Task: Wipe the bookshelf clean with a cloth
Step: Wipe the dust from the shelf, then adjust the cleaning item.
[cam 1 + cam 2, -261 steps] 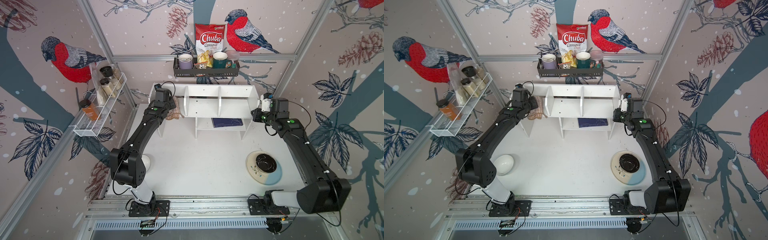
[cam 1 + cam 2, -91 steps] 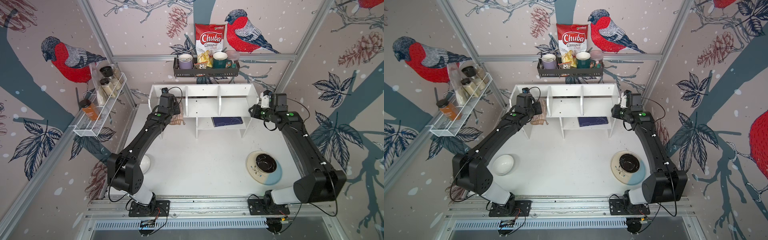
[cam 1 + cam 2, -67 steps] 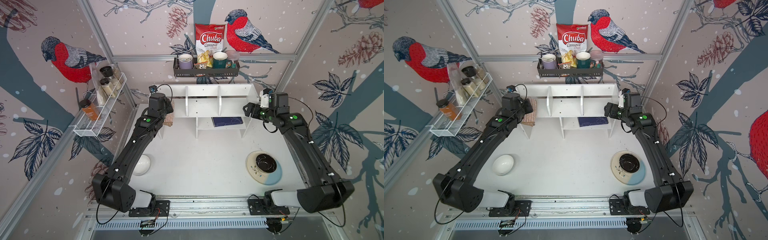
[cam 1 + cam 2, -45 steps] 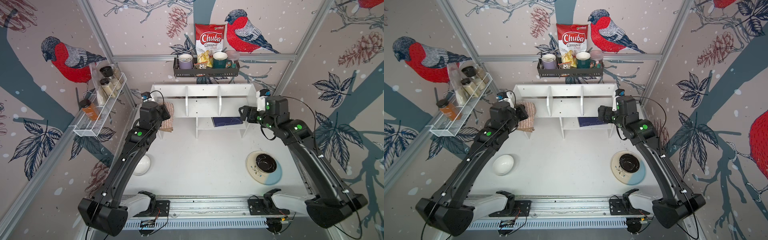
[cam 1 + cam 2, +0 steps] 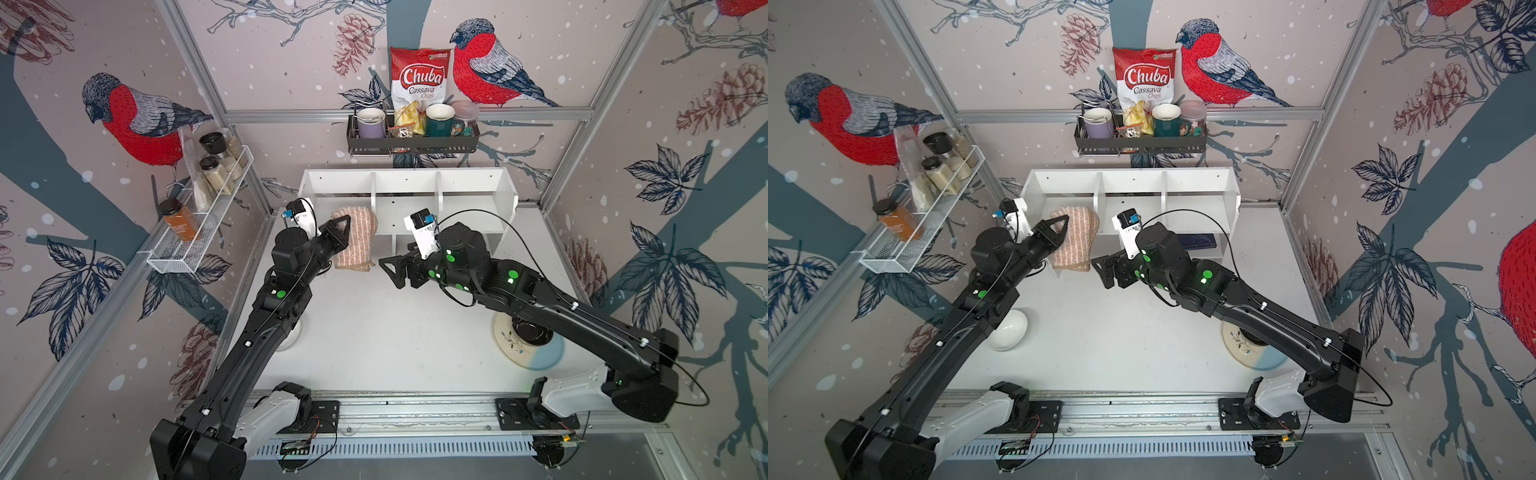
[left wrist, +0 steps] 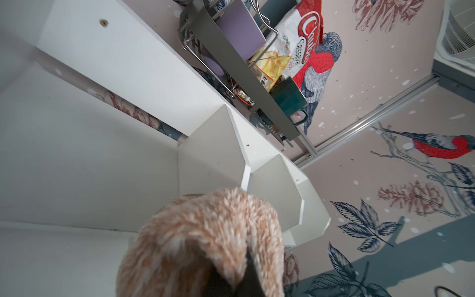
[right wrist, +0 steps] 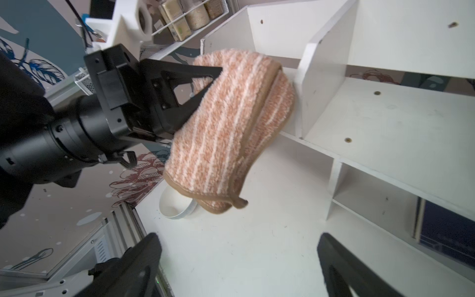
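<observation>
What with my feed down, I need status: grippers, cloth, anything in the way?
Left gripper shut on cloth, at bookshelf left compartment. Right gripper open, empty, facing cloth. Nothing between them.

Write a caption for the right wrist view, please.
The left gripper holds the cloth by the bookshelf; the right gripper is open.

Cloth [image 7: 226, 123]: tan-orange w/ thin pale stripes, brown edging. Bookshelf [image 5: 409, 183]: plain wht. Chip bag [image 5: 419, 79]: red/wht.
</observation>
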Tool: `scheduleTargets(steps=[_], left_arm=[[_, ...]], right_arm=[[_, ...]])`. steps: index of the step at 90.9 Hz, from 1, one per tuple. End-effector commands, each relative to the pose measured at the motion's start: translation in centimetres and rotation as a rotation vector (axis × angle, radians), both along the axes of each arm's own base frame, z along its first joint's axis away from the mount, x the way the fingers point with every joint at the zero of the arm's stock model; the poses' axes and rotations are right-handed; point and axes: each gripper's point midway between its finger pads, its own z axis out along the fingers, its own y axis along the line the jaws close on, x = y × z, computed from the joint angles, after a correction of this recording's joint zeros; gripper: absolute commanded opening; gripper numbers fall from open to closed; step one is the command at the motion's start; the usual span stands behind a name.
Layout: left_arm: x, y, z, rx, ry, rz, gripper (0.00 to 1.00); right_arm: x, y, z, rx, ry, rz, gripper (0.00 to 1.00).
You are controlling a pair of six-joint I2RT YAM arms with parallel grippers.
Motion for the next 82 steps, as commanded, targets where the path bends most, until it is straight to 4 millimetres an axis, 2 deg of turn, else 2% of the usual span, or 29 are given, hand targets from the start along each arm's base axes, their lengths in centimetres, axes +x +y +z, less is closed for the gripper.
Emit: scheduleTargets(steps=[1,17,28,36,39,42,51,52,53,56,59,64,69,75,80,82], left_arm=[[-1.9,-1.4,3.6,-0.116,-0.099,-0.111,0.00],[-4.0,-1.6,4.3,-0.178,-0.113,-0.136,0.00],[-4.8,-2.5,4.3,-0.208,-0.108,-0.176,0.00],[-5.2,-3.3,3.8,-0.220,-0.099,-0.204,0.00],[-5.3,-3.6,3.5,-0.220,-0.093,-0.211,0.00],[-5.4,-3.7,3.2,-0.220,-0.088,-0.214,0.00],[-5.2,-3.8,2.1,-0.203,-0.072,-0.213,0.00],[-5.2,-3.8,2.0,-0.197,-0.074,-0.212,0.03],[-5.2,-3.8,2.0,-0.190,-0.076,-0.210,0.06],[-5.1,-3.6,1.8,-0.152,-0.081,-0.196,0.19],[-4.9,-2.9,1.2,-0.087,-0.065,-0.157,0.30],[-4.7,-0.7,1.0,0.048,-0.055,-0.043,0.45],[-4.5,2.6,0.6,0.216,-0.020,0.123,0.57],[-4.5,7.3,2.0,0.382,-0.009,0.340,0.64],[-4.0,10.8,1.6,0.512,0.045,0.501,0.70],[-3.9,12.1,2.2,0.549,0.053,0.557,0.71]], right_arm=[[0.0,2.1,3.2,0.150,-0.019,0.058,0.96],[1.4,3.3,2.8,0.202,0.041,0.083,0.94],[2.0,3.9,3.0,0.245,0.068,0.091,0.91],[2.4,4.1,3.4,0.280,0.080,0.097,0.85],[2.6,4.1,3.6,0.294,0.082,0.101,0.79],[2.8,4.0,3.8,0.308,0.088,0.098,0.69],[3.2,3.6,4.3,0.349,0.101,0.092,0.29],[3.2,3.6,4.4,0.353,0.102,0.091,0.24],[3.3,3.5,4.4,0.356,0.103,0.086,0.24],[3.6,3.2,4.5,0.361,0.104,0.069,0.11],[3.8,2.6,4.6,0.363,0.103,0.044,0.00],[4.6,1.4,4.7,0.361,0.092,-0.019,0.00],[5.2,0.1,4.4,0.335,0.080,-0.078,0.00],[6.3,-1.9,4.2,0.285,0.047,-0.186,0.00],[7.5,-3.5,3.6,0.219,0.020,-0.290,0.00],[8.1,-4.2,3.2,0.186,0.011,-0.340,0.00]])
